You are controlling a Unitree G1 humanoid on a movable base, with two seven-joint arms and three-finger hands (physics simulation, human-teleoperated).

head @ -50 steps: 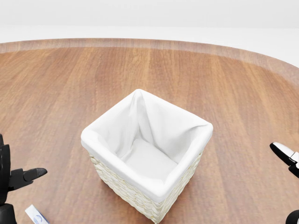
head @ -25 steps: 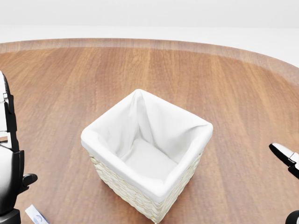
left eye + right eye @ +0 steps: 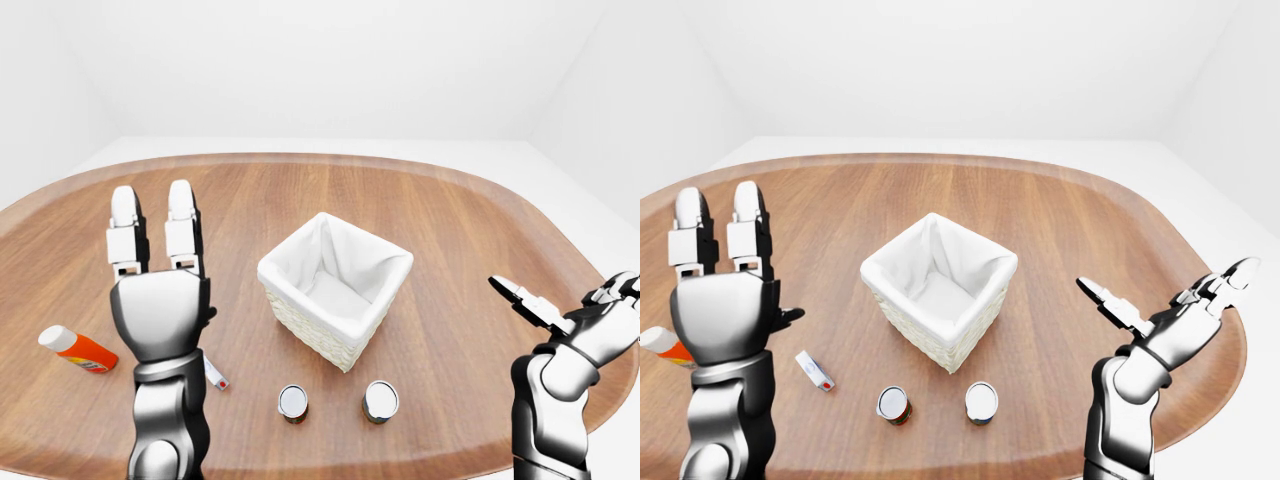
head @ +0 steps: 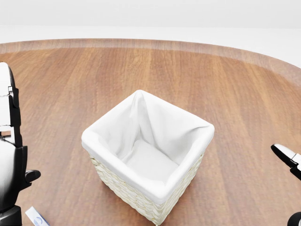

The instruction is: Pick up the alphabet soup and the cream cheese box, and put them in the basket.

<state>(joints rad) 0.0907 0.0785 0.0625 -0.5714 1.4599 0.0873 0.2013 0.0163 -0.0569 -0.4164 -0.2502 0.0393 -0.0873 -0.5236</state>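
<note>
The left hand [image 3: 158, 300] stands raised with fingers spread straight up, gripping nothing, and in the left-eye view it covers most of a small white box [image 3: 814, 370] with a blue mark, shown whole in the right-eye view; whether this is the cream cheese box I cannot tell; the head view cuts it to one corner at its bottom left. Two upright cans [image 3: 293, 402] [image 3: 380, 400] with silvery lids sit just below the basket [image 3: 335, 287]; their labels are too small to read, so which is the alphabet soup is unclear. The basket is square, pale woven wicker lined with soft white cloth, on a glossy wooden table [image 3: 450, 230]. An orange, white-capped bottle [image 3: 77, 349] lies at left. The right hand [image 3: 1180, 325] is open, fingers splayed. Against the earlier head view, the left hand has risen; the basket has stayed.
</note>
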